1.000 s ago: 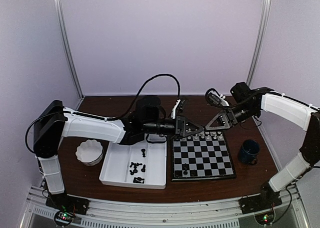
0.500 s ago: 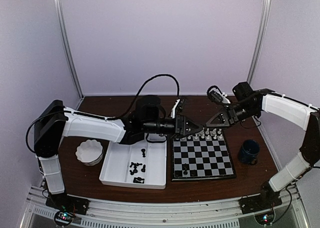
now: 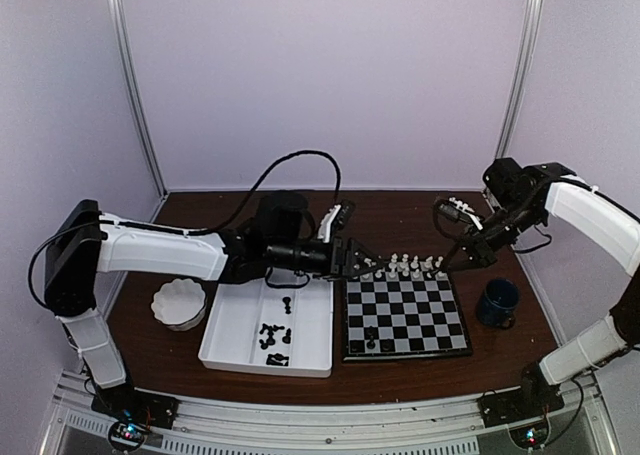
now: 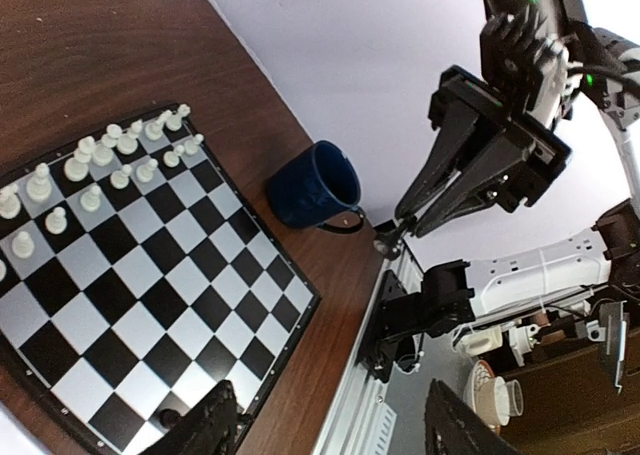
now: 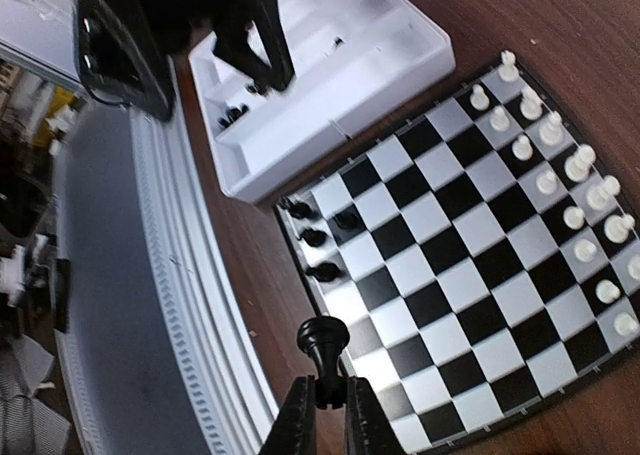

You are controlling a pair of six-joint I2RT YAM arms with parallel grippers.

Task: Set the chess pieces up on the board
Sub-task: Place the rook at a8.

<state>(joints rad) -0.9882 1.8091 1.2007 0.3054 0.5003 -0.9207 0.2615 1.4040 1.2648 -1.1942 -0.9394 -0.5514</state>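
Left arm (image 3: 160, 255) reaching rightward, left end effector (image 4: 330, 427) spread wide; right arm (image 3: 590, 210) bent inward, right end effector (image 5: 322, 397) pinched closed.

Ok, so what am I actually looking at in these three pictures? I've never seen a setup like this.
Two robot arms are bolted at the near edge of a wooden table, and each ends in a two-finger gripper. One picture is taken from above and behind them. The other two come from small cameras on the wrists, each looking past that arm's own fingers.

On the table is a chessboard, with white chess pieces lined up along its far rows and a few black ones near its front edge. There is also a white tray holding more black pieces, a white scalloped bowl and a dark blue mug.

The right gripper is pinching a black chess piece. The left gripper is open and empty.
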